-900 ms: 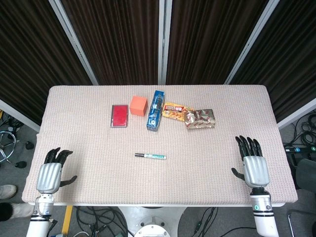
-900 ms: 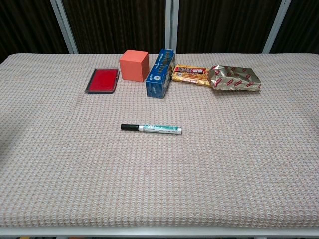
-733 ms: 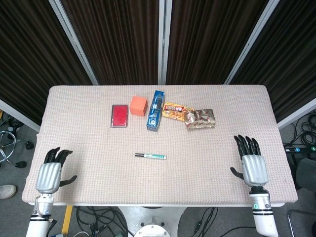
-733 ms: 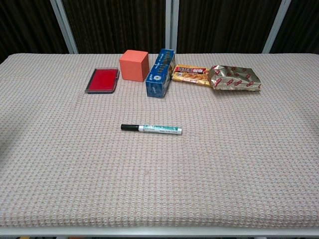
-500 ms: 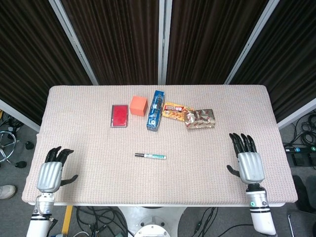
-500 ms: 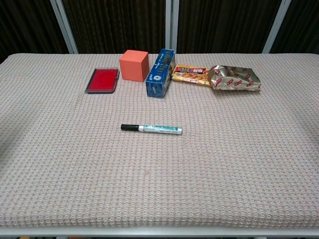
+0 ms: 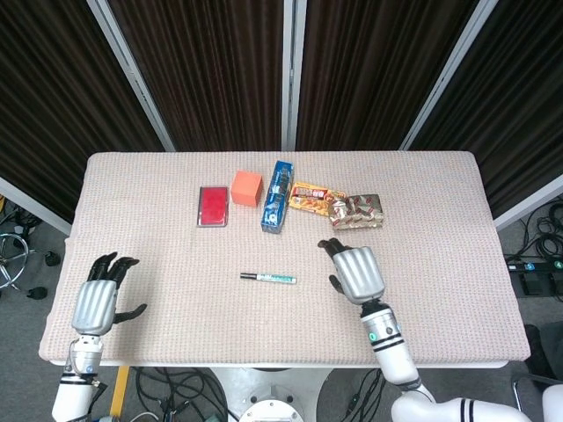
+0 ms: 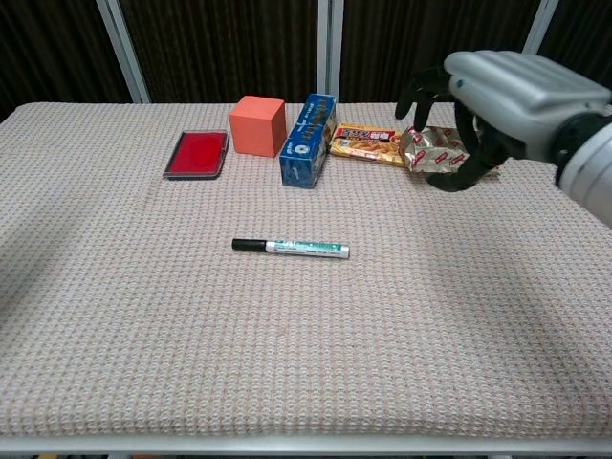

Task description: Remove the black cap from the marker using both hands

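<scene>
Since the earlier frames we see our right robot hand (image 7: pixel 356 271) has swung in from the desk's right edge toward the middle; it now hangs just right of the marker (image 7: pixel 269 279), apart from it, fingers spread and curved, holding nothing. In the chest view this robot hand (image 8: pixel 497 100) has come into the picture at upper right, in front of the foil snack pack (image 8: pixel 449 151). Our left robot hand (image 7: pixel 97 301) has shifted only slightly near the desk's left front corner, fingers apart and empty; the chest view does not show it.

The marker has not moved. It lies flat near the middle of the desk (image 7: pixel 176 255), its black cap (image 8: pixel 249 245) still on and pointing left.

Along the far side sit a red flat case (image 7: pixel 213 206), an orange cube (image 7: pixel 246 187), a blue box (image 7: pixel 277 196) and an orange snack bar (image 7: pixel 310 200). The box and the snack bar carry printing, as does the marker's barrel, but we find it too small to read.
</scene>
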Tool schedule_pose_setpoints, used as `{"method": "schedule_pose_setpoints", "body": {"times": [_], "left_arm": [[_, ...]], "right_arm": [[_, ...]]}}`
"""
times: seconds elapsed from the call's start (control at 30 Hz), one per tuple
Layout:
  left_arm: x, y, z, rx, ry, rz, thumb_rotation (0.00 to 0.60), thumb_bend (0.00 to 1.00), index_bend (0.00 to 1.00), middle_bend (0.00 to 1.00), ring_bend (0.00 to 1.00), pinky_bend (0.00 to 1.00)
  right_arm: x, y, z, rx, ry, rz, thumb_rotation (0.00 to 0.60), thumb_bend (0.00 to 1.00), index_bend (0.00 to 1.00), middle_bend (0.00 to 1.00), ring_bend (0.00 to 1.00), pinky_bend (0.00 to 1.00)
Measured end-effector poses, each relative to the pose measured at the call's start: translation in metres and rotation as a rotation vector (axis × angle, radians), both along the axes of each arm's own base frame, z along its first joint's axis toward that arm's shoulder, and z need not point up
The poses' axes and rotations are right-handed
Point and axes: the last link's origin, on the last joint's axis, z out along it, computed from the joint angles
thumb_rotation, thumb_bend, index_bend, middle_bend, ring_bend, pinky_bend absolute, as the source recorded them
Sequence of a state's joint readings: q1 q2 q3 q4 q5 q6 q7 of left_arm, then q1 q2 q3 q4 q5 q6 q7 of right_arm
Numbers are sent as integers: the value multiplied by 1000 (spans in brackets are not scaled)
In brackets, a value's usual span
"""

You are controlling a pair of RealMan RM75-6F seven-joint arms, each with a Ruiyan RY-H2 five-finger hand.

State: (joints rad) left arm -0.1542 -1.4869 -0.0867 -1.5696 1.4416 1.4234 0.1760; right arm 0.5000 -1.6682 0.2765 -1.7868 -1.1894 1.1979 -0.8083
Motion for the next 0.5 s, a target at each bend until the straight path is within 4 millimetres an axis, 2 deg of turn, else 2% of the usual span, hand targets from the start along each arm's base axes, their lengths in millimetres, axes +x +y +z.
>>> {"method": "schedule_pose_setpoints", "body": {"times": [0.27, 0.5], "left_arm": [[-6, 5, 0, -28, -30, 18, 600, 64, 212, 210, 80, 98], [-11, 7, 0, -43, -41, 18, 600, 65, 212, 210, 80, 99]], "right_arm": [[48, -3, -66, 135, 135, -82, 600, 126, 444, 445, 800, 959], [67, -7, -98, 137, 187, -127, 600, 153, 463, 456, 800, 959]]}}
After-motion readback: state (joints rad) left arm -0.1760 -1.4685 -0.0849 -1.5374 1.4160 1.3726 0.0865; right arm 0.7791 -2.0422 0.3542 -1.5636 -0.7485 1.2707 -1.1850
